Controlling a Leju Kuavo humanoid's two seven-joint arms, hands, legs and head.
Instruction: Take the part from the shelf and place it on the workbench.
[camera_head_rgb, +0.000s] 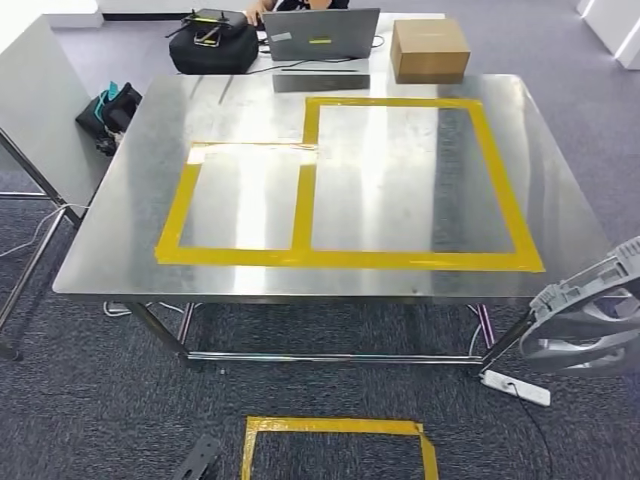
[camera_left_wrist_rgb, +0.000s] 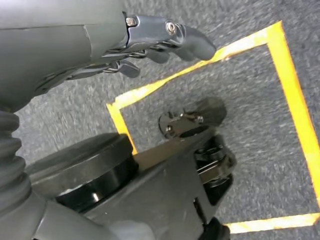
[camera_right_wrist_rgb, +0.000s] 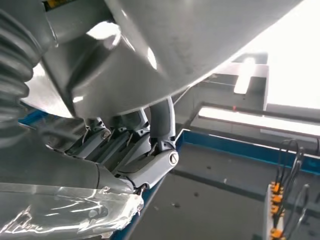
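Right hand (camera_right_wrist_rgb: 143, 150) grips a large pale grey curved part (camera_head_rgb: 589, 310) beside the steel desk (camera_head_rgb: 113, 200); left hand (camera_left_wrist_rgb: 151, 45) hangs empty, fingers loosely apart.

Beyond my worktop's far edge: open laptop (camera_head_rgb: 321, 35), cardboard box (camera_head_rgb: 429, 49) to its right, black bag (camera_head_rgb: 213, 45) to its left; white power strip (camera_head_rgb: 516, 387) on the carpet.

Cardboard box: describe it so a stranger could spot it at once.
Start at the steel workbench marked with yellow tape rectangles and look to its far edge. Behind the right rectangle, right of the grey laptop, sits the cardboard box. It is the only plain brown, closed carton there; the black bag sits at the laptop's left.
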